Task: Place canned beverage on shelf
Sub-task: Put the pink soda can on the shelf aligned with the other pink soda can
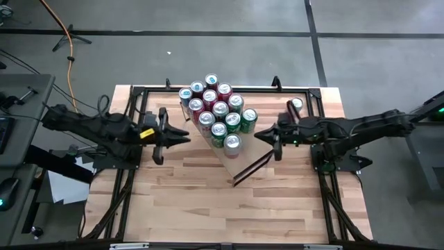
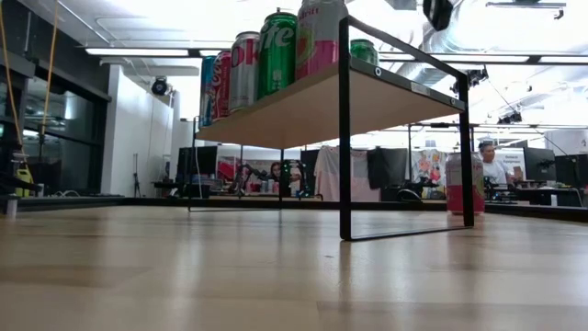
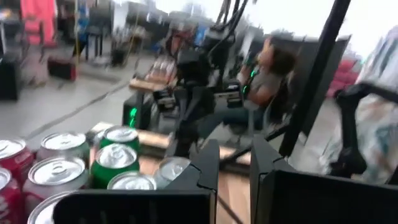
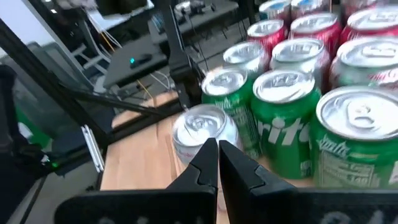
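The shelf (image 1: 232, 161) sits slantwise in the middle of the table (image 1: 173, 194), its pale plank crowded with cans (image 1: 218, 111) standing upright in tight rows, red ones and green ones packed shoulder to shoulder. In the low view the plank rides high on its thin black frame, and the cans line its far end. One more can (image 1: 297, 104) stands alone on the table by the back right corner, well apart from the shelf. The left gripper (image 1: 186, 137) hangs just left of the cluster, fingers pinched together with nothing between them. Across the way, the right gripper (image 1: 258, 135) hovers just right of the cans, fingers pressed shut and empty, pointing at a silver-topped can at the edge of the pack.
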